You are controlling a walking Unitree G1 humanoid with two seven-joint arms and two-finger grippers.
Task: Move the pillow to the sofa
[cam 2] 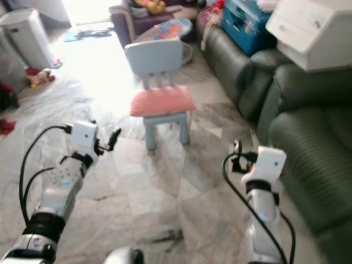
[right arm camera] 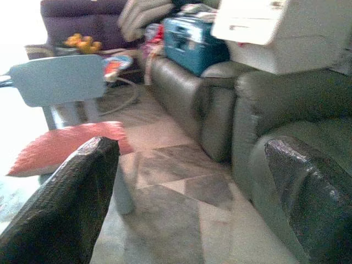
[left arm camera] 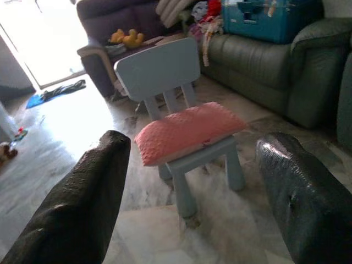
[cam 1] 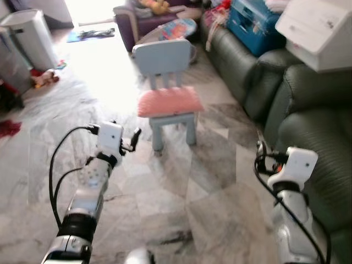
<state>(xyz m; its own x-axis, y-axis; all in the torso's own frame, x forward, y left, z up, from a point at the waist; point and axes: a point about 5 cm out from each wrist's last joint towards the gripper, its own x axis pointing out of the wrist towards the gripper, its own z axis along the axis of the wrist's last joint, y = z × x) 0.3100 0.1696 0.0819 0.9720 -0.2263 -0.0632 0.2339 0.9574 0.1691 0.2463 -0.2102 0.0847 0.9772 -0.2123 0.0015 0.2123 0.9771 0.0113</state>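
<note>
Both grippers empty, fingers spread wide: left gripper (left arm camera: 187,192) and right gripper (right arm camera: 187,192) held above the marble floor (cam 1: 209,181), well short of the flat pink textured pillow (cam 1: 168,101) (on small pale-blue plastic chair (cam 1: 163,58) ahead), dark green leather sofa (cam 1: 308,115) rightward.

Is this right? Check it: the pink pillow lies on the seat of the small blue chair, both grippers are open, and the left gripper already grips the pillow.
Not quite. The pink pillow does lie on the small blue chair, and both grippers are open, but the left gripper is short of the pillow, holding nothing. The left wrist view shows this. The right gripper is open too.
</note>
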